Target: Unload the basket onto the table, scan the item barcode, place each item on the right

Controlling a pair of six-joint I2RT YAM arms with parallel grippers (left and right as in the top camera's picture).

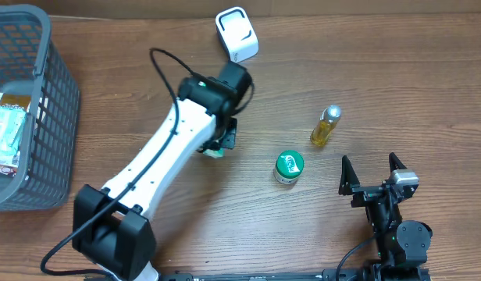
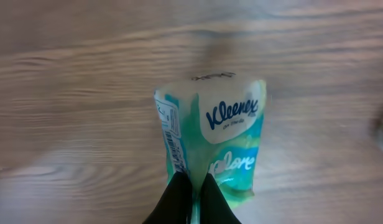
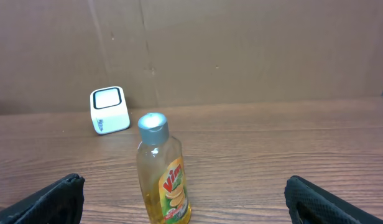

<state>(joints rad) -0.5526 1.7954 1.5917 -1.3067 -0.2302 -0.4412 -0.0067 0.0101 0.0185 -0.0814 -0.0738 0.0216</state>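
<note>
Kleenex tissue pack (image 2: pixel 216 140) is mid-scene over the wooden surface (image 1: pixel 365 70), a bit nearer than the white scanner cube (image 1: pixel 236 33). The left end effector (image 2: pixel 191 200) is pinched tight on the pack's edge, and the barcode runs down its side. The right end effector (image 1: pixel 369 161) is spread wide and empty at near right. A yellow bottle (image 1: pixel 325 126) stands just beyond it, with a green-lidded jar (image 1: pixel 288 165) to the left. The grey basket (image 1: pixel 57 101) is at the left edge.

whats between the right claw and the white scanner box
The yellow Vim bottle stands upright between the open right claw and the white scanner, seen in the right wrist view and overhead.
</note>
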